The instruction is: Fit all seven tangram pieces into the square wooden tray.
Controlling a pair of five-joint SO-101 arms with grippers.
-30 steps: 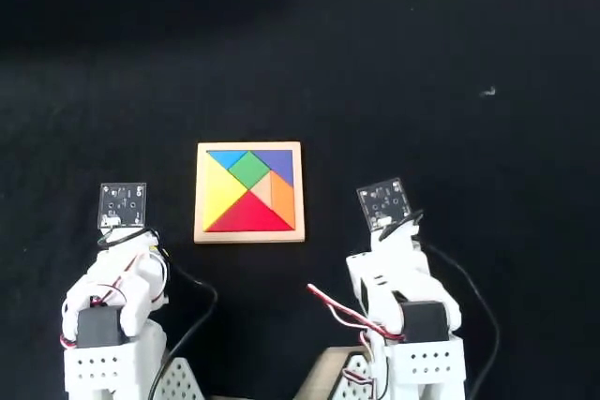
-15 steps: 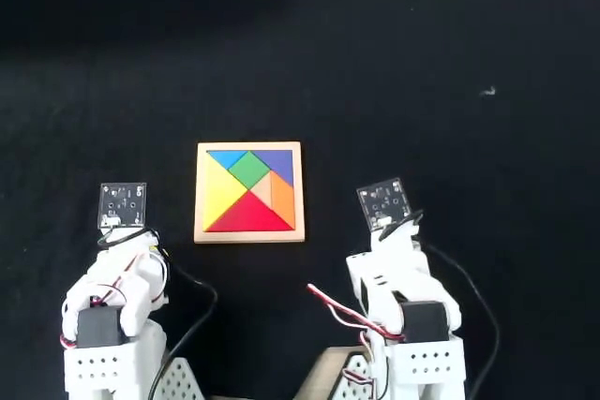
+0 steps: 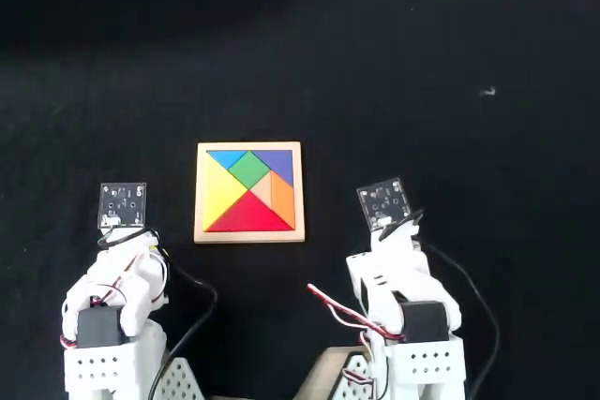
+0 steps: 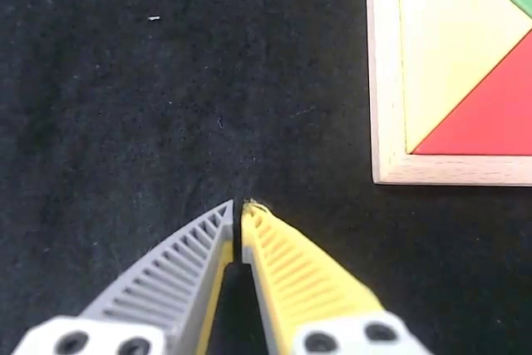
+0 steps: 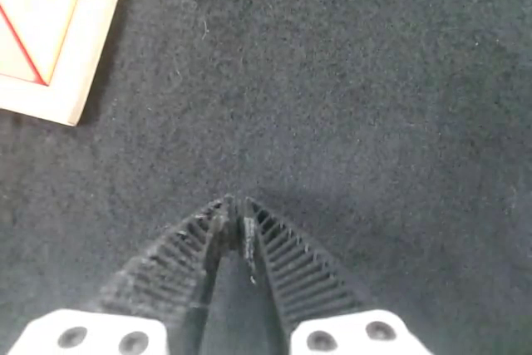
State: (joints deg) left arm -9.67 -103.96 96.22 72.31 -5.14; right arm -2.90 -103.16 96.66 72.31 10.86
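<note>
High view: the square wooden tray (image 3: 249,237) sits a bit left of the frame's centre on a fuzzy black cloth (image 3: 422,91). All seven flat pieces are packed in flush. There's a blue triangle (image 3: 225,156) along the top, a green square (image 3: 248,169) on its point, and a purple triangle (image 3: 278,160) in the top right corner. A big yellow triangle (image 3: 218,199) fills the left and a big red triangle (image 3: 248,214) the bottom. An orange piece (image 3: 283,196) runs down the right, with a small tan triangle (image 3: 262,194) tucked in the middle. The two white plastic arms sit at lower left (image 3: 112,297) and lower right (image 3: 403,297), both clear of the tray.

Left wrist view: the left gripper (image 4: 237,205) has one grey finger and one yellow, both ribbed wedges. The tips are pinched together with nothing between them, over bare cloth. A pale wood corner of the tray is close by, off to the side, showing smooth yellow, red and a sliver of green.

Right wrist view: the right gripper (image 5: 235,205) has black ribbed fingers, tips also pressed together and holding nothing. It's over the cloth, with another tray corner a little way off.
</note>
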